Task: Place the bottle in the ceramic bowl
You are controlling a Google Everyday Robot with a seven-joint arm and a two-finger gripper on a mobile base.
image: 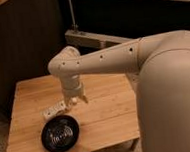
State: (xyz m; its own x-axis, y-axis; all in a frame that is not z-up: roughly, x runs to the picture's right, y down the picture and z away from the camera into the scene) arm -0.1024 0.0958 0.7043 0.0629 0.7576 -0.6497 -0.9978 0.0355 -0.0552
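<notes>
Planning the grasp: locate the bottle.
The bottle lies on the table, left in the camera view, just behind the bowl; the gripper is by its right end.

The bottle [54, 110] lies on the counter [108, 114], just behind the ceramic bowl [49, 140]. The gripper [76, 99] hangs over the counter, just right of the bottle and behind the bowl.

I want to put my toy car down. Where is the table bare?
Bare: the wooden table's right half and far-left corner. Crowded: front-left, where the cream gripper hangs beside the slim whitish bottle, just behind the glossy black ceramic bowl.
</notes>
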